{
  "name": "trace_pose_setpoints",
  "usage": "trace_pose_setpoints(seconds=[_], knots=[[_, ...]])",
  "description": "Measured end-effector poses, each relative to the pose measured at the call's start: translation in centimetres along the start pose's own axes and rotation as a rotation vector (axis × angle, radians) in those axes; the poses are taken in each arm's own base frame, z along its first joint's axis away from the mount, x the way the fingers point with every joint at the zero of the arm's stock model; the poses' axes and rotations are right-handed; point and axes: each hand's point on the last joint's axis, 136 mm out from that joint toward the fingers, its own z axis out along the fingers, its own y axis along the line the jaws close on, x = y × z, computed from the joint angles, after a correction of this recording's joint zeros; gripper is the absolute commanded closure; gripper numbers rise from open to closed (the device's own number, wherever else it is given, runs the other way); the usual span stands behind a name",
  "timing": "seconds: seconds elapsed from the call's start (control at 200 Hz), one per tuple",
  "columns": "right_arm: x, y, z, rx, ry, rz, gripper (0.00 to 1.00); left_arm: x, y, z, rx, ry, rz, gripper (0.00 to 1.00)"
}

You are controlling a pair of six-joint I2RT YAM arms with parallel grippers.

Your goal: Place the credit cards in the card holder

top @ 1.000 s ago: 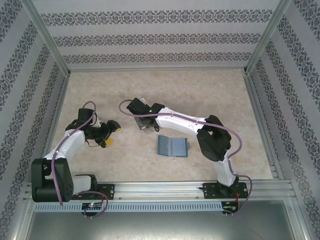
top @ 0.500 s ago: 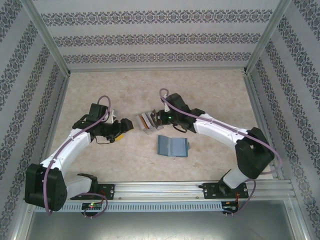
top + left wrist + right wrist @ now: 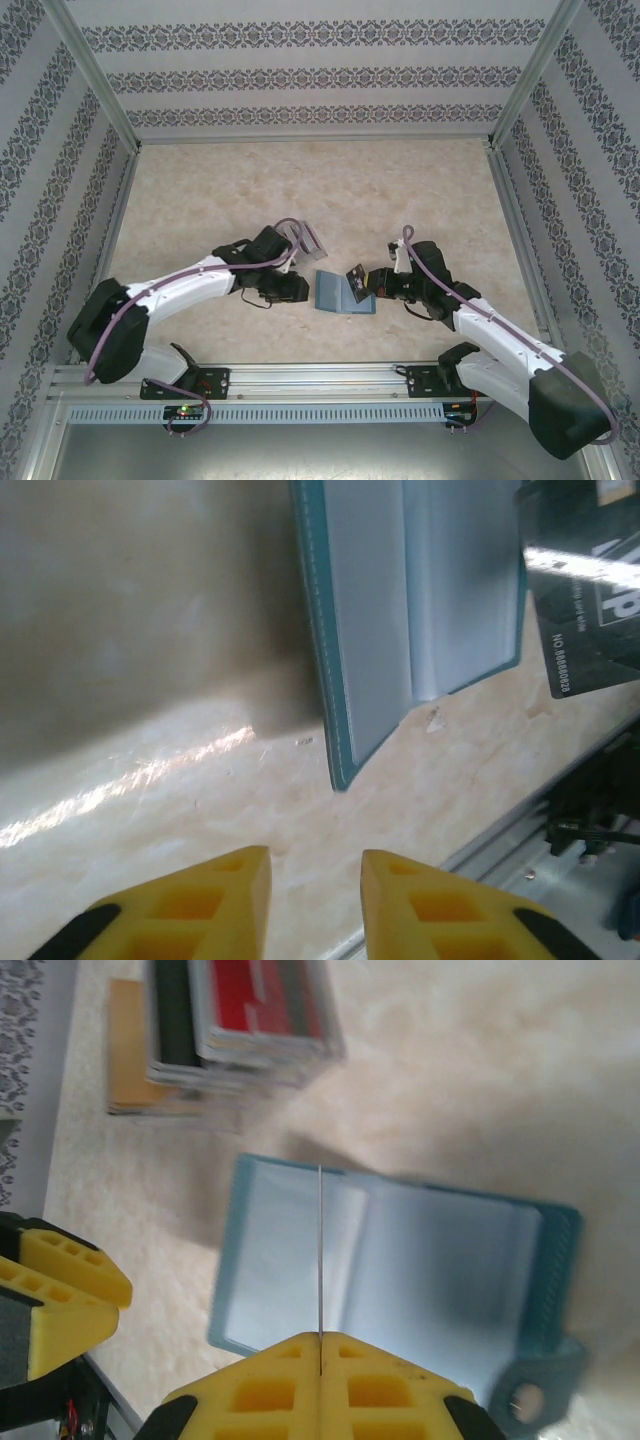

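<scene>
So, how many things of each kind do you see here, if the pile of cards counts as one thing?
card holder, lying open: 1
pile of cards, too blurred to count one by one: 1
dark card, held edge-on in the right gripper: 1
grippers, the right gripper and the left gripper: 2
Total: 5

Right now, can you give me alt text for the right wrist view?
The yellow right gripper is shut on a thin card seen edge-on, over the open teal-blue folding card holder. A stack of dark, red and grey cards lies beyond it.
</scene>
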Motion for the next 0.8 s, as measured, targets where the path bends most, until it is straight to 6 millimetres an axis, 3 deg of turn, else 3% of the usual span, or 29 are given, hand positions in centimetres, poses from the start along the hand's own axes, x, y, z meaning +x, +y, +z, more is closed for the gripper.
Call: trace_pose_setpoints(seconds=[0.115, 0.29, 0.555, 0.799], knots=[[1.3, -1.4, 0.8, -0.02, 0.067, 0.072, 1.0, -0.1, 0.7, 1.7, -0.036, 0.016, 0.002, 0.72], [2.3, -1.2, 2.0, -0.075, 0.159, 0.107, 1.0, -0.6, 1.3, 2.8, -0.069, 0.008, -0.001, 0.72], [2.2, -1.4, 3.1, -0.104, 0.192, 0.127, 1.0, -1.5, 1.6, 4.0, -0.079, 0.002, -0.003, 0.74], [1.7, -2.0, 3.6, -0.124, 0.19, 0.162, 0.97, -1.8, 1.9, 4.6, -0.095, -0.001, -0.014, 0.84]])
